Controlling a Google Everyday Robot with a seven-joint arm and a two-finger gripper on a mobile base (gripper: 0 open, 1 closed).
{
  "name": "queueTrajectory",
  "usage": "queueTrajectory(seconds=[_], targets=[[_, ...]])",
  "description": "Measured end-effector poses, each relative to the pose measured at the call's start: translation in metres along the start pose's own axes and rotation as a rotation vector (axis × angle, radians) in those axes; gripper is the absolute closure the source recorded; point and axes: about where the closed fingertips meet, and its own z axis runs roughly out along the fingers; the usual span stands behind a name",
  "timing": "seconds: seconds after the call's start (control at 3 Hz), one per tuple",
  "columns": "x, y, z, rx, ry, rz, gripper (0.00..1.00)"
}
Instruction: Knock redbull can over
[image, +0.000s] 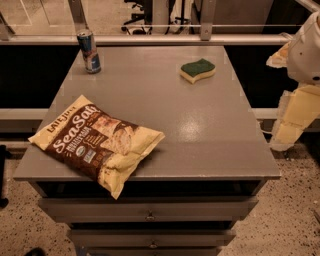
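Observation:
The redbull can (89, 51) stands upright at the far left corner of the grey table (200, 125). It is slim, blue and silver, with a silver top. My gripper (286, 134) hangs at the end of the white and pale yellow arm (305, 50), off the table's right edge. It is far from the can, with the whole width of the table between them. Nothing is in contact with the can.
A yellow and brown chip bag (97, 140) lies at the front left, overhanging the front edge. A green and yellow sponge (198, 70) lies at the back right of centre. A railing (150, 39) runs behind the table. Drawers (150, 210) sit below.

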Motion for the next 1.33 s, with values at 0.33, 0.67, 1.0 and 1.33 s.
queueTrajectory(seconds=[0.33,0.67,1.0,1.33], targets=[[0.000,0.000,0.000,0.000,0.000,0.000,0.00],[-0.013,-0.006,0.009,0.000,-0.045,0.000,0.00],[-0.078,-0.041,0.049,-0.011,-0.210,0.018,0.00],[-0.138,-0.078,0.076,-0.008,-0.341,0.034,0.00]])
